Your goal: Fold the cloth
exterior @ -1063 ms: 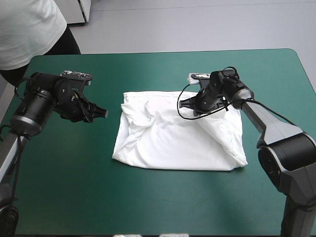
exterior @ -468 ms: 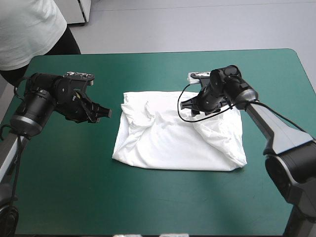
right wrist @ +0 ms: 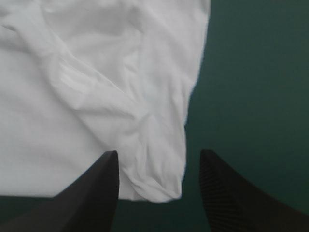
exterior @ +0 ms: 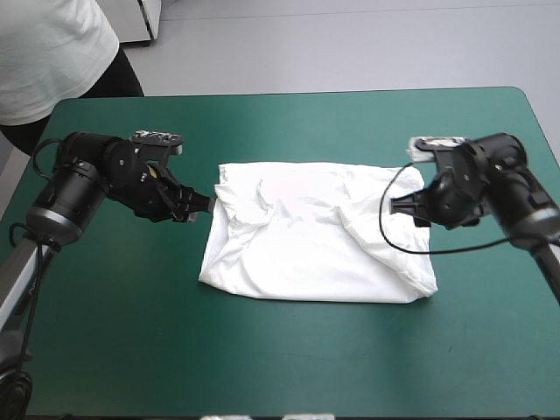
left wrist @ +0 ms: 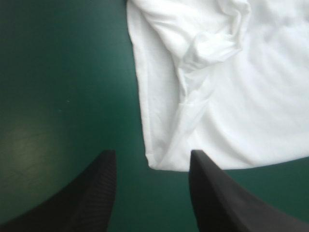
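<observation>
High view: the T-shirt (exterior: 306, 254) lies spread on the teal-green cover (exterior: 289, 359), between the two grippers. It is creased, with a raised diagonal fold on the side toward the right gripper (exterior: 401, 206). The left gripper (exterior: 205, 203) points at the cloth, and its fingertips sit just beside one corner of the garment. The right gripper points the opposite way, with its tips over the margin of the T-shirt on its own side. The grippers are well apart, with most of the garment's width between them.

Left wrist view: the left gripper (left wrist: 152, 154) is open. Its two black fingers (left wrist: 91, 193) stand apart with a clear gap. One corner of the T-shirt (left wrist: 217, 96) reaches into that gap and lies closer to one finger than to the other. The rest of the cloth extends ahead of the gripper and off to that same side. A puckered ridge runs through the cloth ahead of the fingertips. Bare cover lies ahead on the opposite side. Whether the fingers touch the cloth cannot be determined.

Right wrist view: the right gripper (right wrist: 159, 153) is also open, its black fingers (right wrist: 231, 193) spread wide. A rounded, folded end of the T-shirt (right wrist: 87, 106) lies between them. The main body of cloth extends ahead and to one side, and bare cover lies ahead beside the other finger.
</observation>
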